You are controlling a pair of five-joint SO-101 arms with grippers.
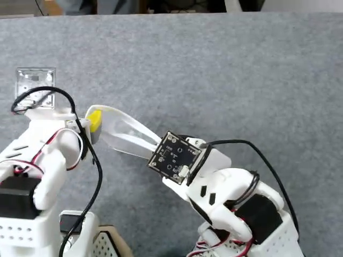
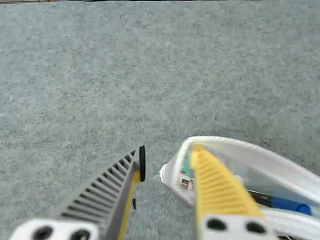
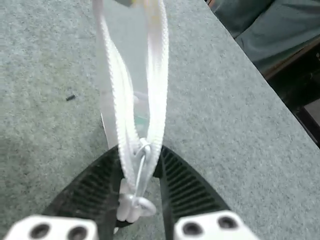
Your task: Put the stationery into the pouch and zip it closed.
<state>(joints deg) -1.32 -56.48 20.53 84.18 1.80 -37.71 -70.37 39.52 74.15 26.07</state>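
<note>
**Table (image 1: 214,64) from above, left to right.** The small clear square at the far left is the left arm's own wrist camera board.

The left pincer (image 2: 169,157) is open. Its grey finger hangs over bare table, and its yellow finger (image 2: 215,190) lies across the near end of the pouch (image 1: 126,134). Nothing is clamped between them.

The pouch is transparent with a white zipper and stretches slantwise between the two arms. The left wrist view shows stationery inside it, including a blue pen (image 2: 285,204) and a greenish item too small to name.

At the pouch's other end, the right pincer (image 3: 141,152) is closed on the zipper end. The slider (image 3: 143,149) and its ring pull (image 3: 140,205) sit between the black fingers.

**Progress.** The loading step looks done, since no loose stationery lies on the table. From the slider the two zipper tapes run apart toward the left arm, so the mouth appears largely unzipped. Judged from this, what remains is to draw the slider along the full length while the far end is held steady.
</note>
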